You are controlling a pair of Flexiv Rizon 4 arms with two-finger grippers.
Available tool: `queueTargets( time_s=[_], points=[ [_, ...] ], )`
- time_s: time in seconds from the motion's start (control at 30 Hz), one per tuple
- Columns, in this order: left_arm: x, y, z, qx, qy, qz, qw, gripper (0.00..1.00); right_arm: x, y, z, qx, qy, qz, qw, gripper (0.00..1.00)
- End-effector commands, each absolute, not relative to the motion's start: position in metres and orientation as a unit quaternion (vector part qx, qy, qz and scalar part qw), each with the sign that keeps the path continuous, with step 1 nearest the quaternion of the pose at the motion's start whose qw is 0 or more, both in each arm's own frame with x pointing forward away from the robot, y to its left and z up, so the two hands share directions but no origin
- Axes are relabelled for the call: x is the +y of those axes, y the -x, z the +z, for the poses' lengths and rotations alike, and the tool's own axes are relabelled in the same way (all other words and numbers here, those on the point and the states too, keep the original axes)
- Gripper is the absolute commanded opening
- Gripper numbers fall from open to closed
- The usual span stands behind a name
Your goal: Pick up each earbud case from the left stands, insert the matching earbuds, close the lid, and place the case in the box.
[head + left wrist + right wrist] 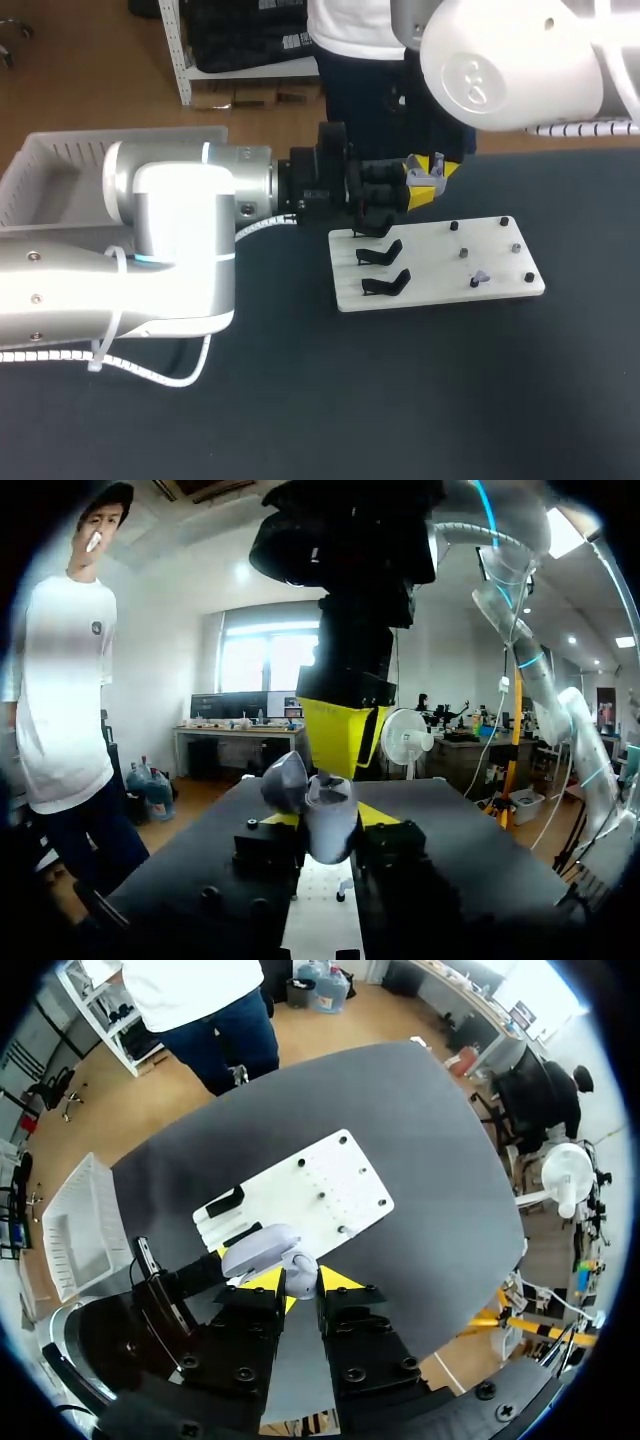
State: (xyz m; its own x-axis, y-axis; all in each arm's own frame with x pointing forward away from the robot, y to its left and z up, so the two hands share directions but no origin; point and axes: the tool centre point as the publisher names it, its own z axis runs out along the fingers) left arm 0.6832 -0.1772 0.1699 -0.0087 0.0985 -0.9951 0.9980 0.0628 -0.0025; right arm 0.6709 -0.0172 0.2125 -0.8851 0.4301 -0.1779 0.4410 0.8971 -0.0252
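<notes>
Both grippers, the left gripper (332, 818) and the right gripper (300, 1280), appear clamped on the open-lidded earbud case (262, 1252), held in the air above the far edge of the white board (430, 285) — probably so one steadies the shell while the other works the lid, clear of the black stands (385, 283).

Left pincer (330, 818) near right pincer (300, 1282)

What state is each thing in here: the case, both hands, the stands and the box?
earbud case: lid open, held in the air.
left hand: shut on the earbud case, a yellow tip on either side.
right hand: shut on the earbud case from above.
stands: all three empty.
box: open-topped, nothing seen inside.
</notes>
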Motion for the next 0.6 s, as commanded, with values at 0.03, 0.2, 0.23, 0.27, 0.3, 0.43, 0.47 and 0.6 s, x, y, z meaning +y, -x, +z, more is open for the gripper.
queueTargets(
  time_s=[0.03,0.2,0.23,0.27,0.3,0.43,0.47,0.6],
  points=[
    [-0.1771,-0.6819,0.1681,0.539,-0.504,-0.459,0.494,0.00,-0.0172,-0.6706,0.2102,0.971,-0.223,-0.033,0.083,0.00],
    [-0.1771,-0.6819,0.1681,0.539,-0.504,-0.459,0.494,0.00,-0.0139,-0.6695,0.2098,0.972,-0.219,-0.034,0.082,0.00],
    [-0.1771,-0.6819,0.1681,0.539,-0.504,-0.459,0.494,0.00,-0.0136,-0.6695,0.2097,0.972,-0.219,-0.034,0.082,0.00],
    [-0.1771,-0.6819,0.1681,0.539,-0.504,-0.459,0.494,0.00,-0.0134,-0.6696,0.2094,0.972,-0.218,-0.034,0.082,0.00],
    [-0.1771,-0.6819,0.1681,0.539,-0.504,-0.459,0.494,0.00,-0.0133,-0.6696,0.2093,0.972,-0.218,-0.035,0.082,0.00],
    [-0.1771,-0.6819,0.1681,0.539,-0.504,-0.459,0.494,0.00,-0.0138,-0.6701,0.2083,0.972,-0.219,-0.036,0.081,0.00],
    [-0.1771,-0.6819,0.1681,0.539,-0.504,-0.459,0.494,0.00,-0.0141,-0.6702,0.2081,0.972,-0.220,-0.037,0.081,0.00],
    [-0.1771,-0.6819,0.1681,0.539,-0.504,-0.459,0.494,0.00,-0.0148,-0.6706,0.2084,0.971,-0.221,-0.036,0.082,0.00]
  ],
)
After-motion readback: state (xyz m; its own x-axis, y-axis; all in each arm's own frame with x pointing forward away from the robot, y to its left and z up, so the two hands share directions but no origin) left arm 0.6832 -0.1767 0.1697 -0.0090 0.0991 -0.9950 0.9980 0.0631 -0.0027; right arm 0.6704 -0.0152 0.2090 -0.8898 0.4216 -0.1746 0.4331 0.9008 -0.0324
